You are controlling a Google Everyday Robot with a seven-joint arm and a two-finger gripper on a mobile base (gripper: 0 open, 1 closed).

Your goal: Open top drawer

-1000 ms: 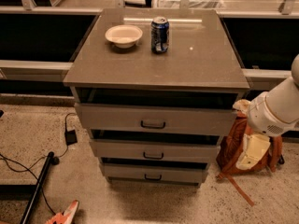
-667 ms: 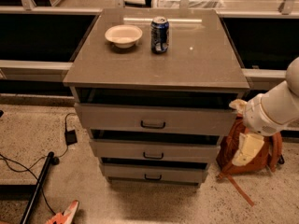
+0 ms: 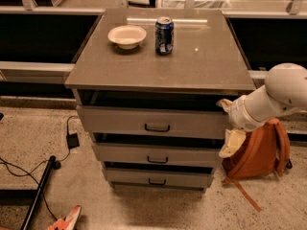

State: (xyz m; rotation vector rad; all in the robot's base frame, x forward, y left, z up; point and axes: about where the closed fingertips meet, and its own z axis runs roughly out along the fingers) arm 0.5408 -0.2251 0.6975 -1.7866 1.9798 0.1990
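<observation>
The top drawer (image 3: 120, 122) is the widest grey front of three, with a small dark loop handle (image 3: 157, 128) at its centre. It stands slightly out from the cabinet, with a dark gap above its front. My gripper (image 3: 227, 124) is at the drawer's right end, just beside the front's edge, on a white arm (image 3: 278, 97) that comes in from the right. Its two pale fingers (image 3: 232, 143) stand apart, one above the other, with nothing between them.
The cabinet top (image 3: 201, 66) holds a white bowl (image 3: 127, 35) and a blue soda can (image 3: 164, 35). Two narrower drawers (image 3: 156, 155) sit below. An orange backpack (image 3: 256, 152) leans on the floor at right. Black cables (image 3: 29, 171) and a pole lie at left.
My gripper and arm have moved left and slightly down, from over the backpack to the right end of the top drawer. The drawers have not moved.
</observation>
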